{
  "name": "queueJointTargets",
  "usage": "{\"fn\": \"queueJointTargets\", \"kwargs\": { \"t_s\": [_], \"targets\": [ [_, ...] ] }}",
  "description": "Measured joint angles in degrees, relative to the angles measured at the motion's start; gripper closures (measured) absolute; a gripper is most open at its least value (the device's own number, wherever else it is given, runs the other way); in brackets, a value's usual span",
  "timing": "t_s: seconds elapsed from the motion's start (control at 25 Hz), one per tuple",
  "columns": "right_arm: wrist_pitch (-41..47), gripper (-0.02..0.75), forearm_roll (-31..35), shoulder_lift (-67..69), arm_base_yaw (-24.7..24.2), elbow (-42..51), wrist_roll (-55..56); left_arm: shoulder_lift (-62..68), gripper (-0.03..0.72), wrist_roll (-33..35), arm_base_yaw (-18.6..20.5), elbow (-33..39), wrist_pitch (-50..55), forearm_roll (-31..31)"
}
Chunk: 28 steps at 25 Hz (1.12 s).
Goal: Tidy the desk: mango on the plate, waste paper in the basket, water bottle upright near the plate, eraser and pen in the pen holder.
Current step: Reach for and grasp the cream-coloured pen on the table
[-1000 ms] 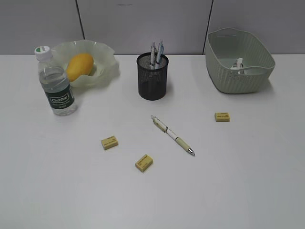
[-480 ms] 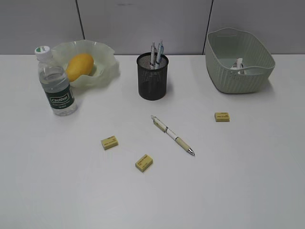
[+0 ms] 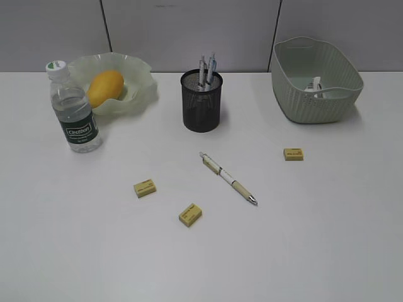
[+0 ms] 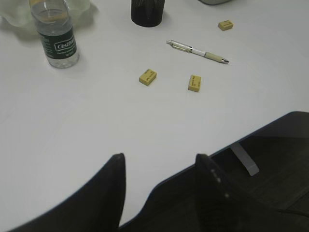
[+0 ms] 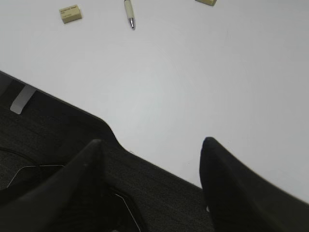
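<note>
3 erasers [image 3: 188, 214], pen [image 3: 228, 178] unmoved on desk [image 3: 327, 245] | both grippers [image 4: 159, 188] [image 5: 152, 179] apart, empty

Left pincer [image 4: 159, 186] open, empty, hovering at near desk edge. Right pincer [image 5: 152, 181] open wider, empty, likewise.

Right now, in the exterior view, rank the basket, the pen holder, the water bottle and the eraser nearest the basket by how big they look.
1. basket, largest
2. water bottle
3. pen holder
4. eraser, smallest
</note>
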Motion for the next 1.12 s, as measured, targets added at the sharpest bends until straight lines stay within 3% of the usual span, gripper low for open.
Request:
{"fn": "queueJointTargets", "kwargs": {
  "t_s": [1.12],
  "targets": [
    [0.0, 0.247, 0.9, 0.0, 0.0, 0.0, 0.2, 0.0, 0.333, 0.0, 0.0, 0.0, 0.0, 0.0]
  ]
}}
